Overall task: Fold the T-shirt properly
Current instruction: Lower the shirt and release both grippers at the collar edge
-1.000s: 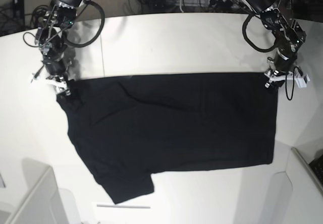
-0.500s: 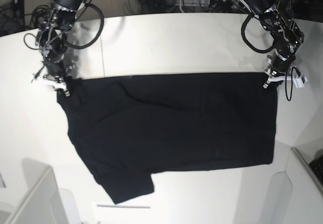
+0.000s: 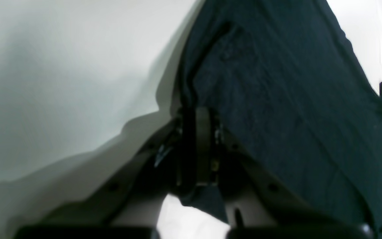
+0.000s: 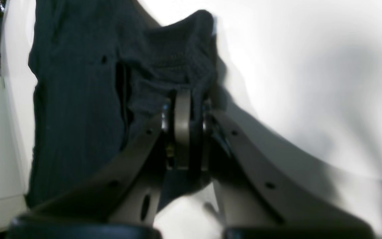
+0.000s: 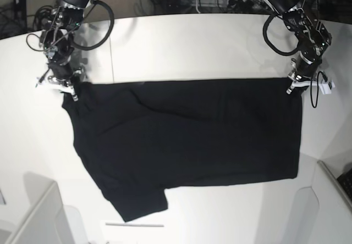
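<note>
The left fingers are pinching shut on one far corner of the black T-shirt, and the right fingers are clamping its opposite far corner, where the cloth is bunching up. The T-shirt is lying folded in half lengthwise across the white bench, plain side up, one sleeve pointing toward the bench's near edge.

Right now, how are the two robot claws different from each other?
The left gripper pinches the T-shirt at its straight hem corner; the right gripper pinches it at the collar end. In the base view the left gripper is on the picture's right, the right gripper on its left. Both are shut on black cloth at the T-shirt's far edge on the white table.
</note>
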